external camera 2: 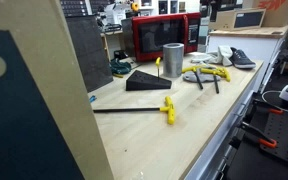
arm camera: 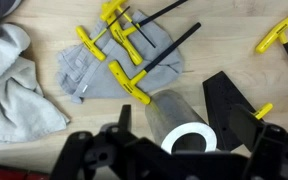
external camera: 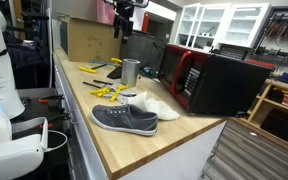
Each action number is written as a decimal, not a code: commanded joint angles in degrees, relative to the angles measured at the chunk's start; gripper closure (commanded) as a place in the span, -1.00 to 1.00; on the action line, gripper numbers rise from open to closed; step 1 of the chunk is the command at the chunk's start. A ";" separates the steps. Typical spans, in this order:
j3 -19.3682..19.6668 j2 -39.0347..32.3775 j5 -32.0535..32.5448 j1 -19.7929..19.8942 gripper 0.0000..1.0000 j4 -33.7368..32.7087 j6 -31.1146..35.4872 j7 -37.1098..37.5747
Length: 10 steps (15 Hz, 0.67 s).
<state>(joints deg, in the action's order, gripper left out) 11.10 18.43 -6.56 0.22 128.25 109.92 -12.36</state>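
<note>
My gripper (external camera: 124,22) hangs high above the back of the wooden workbench (external camera: 134,150). In the wrist view my gripper (arm camera: 189,150) is open, its dark fingers (arm camera: 122,122) spread to either side with nothing between them. Straight below it stands an upright grey metal cylinder (arm camera: 176,122), hollow, also seen in both exterior views (external camera: 130,71) (external camera 2: 173,60). A black wedge-shaped block (arm camera: 229,100) (external camera 2: 147,81) lies beside the cylinder. Several yellow-handled T hex keys (arm camera: 124,45) lie on a grey cloth (arm camera: 89,70).
A grey sneaker (external camera: 124,118) and a white rag (external camera: 156,104) lie near the bench's front end. A red-and-black microwave (external camera: 209,80) stands along one side, a cardboard box (external camera: 89,38) at the back. One long hex key (external camera 2: 134,108) lies apart.
</note>
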 commanded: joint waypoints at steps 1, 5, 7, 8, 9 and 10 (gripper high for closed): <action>-1.17 -0.12 -0.39 1.34 -1.00 -0.16 -0.20 -0.34; -1.17 -0.12 -0.39 1.34 -1.00 -0.16 -0.20 -0.34; -1.17 -0.12 -0.39 1.34 -1.00 -0.16 -0.20 -0.34; -1.17 -0.12 -0.39 1.34 -1.00 -0.16 -0.20 -0.34; -1.38 -1.05 -0.67 1.16 -1.00 -0.82 -0.10 -0.17; -1.47 -1.78 -0.62 1.02 -1.00 -1.34 -0.19 -0.66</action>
<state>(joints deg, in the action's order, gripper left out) 10.91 18.39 -6.56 0.39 128.23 109.92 -12.36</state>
